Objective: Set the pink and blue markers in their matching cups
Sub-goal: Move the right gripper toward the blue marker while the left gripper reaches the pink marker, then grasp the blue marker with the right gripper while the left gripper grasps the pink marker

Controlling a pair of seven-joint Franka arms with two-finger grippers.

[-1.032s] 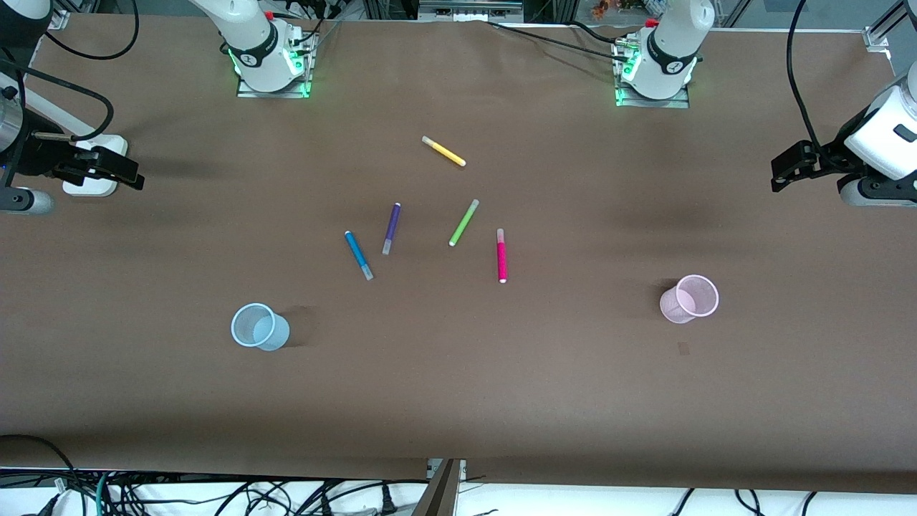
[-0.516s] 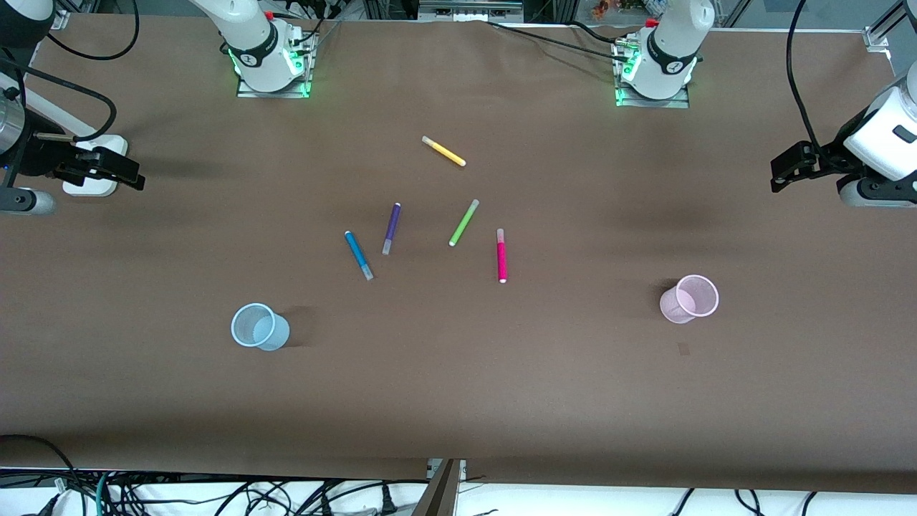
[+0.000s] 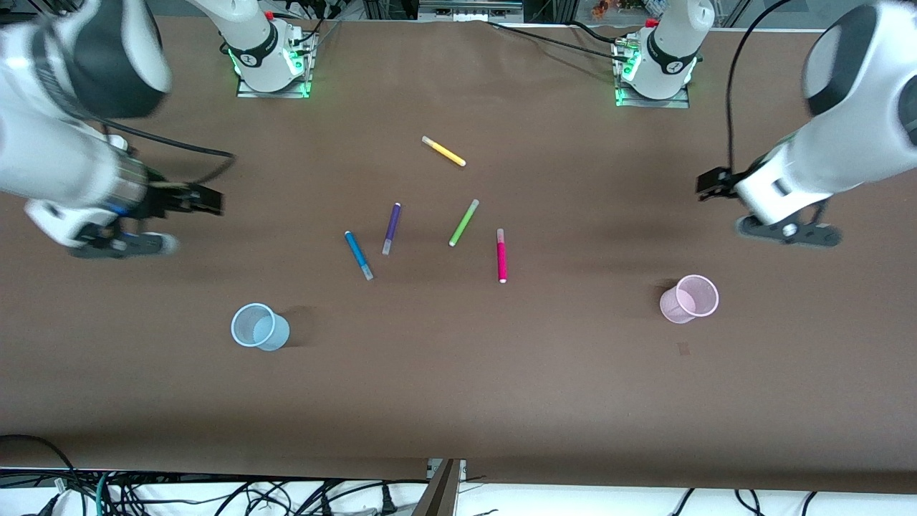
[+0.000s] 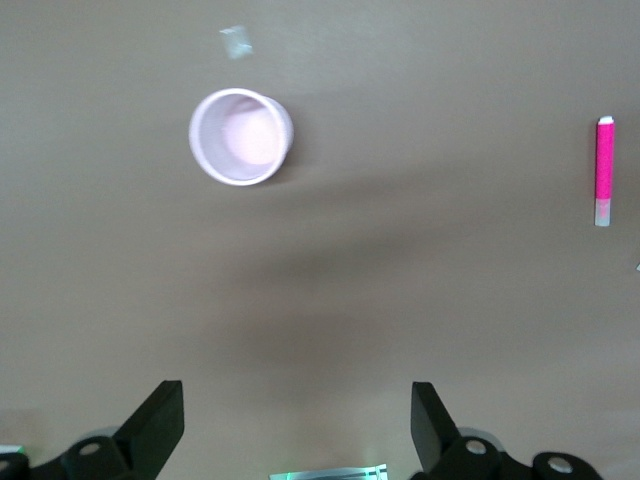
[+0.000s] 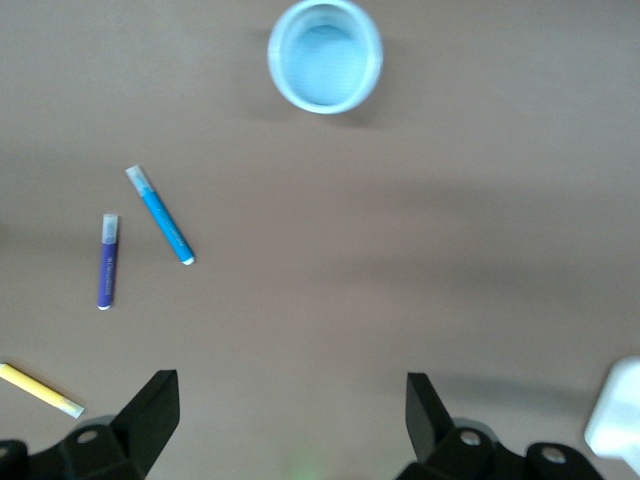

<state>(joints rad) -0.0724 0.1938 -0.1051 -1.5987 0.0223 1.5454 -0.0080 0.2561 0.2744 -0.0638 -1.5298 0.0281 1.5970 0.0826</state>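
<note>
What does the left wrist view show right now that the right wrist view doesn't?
Only the left wrist view shows the pink cup, upright and empty, and the pink marker lying apart from it, with the open left gripper over bare table.

Only the right wrist view shows the blue cup, also empty, the blue marker, the purple marker beside it, the yellow marker, and the open right gripper.

Both show the brown table. Neither gripper holds anything.

Five markers lie mid-desk (image 3: 458, 401): the blue marker (image 3: 358, 255) toward the right arm's end, the pink marker (image 3: 501, 256) toward the left arm's. Both cups stand nearer the front camera, the blue cup (image 3: 259, 327) at the right arm's end and the pink cup (image 3: 689, 299) at the left arm's.
</note>
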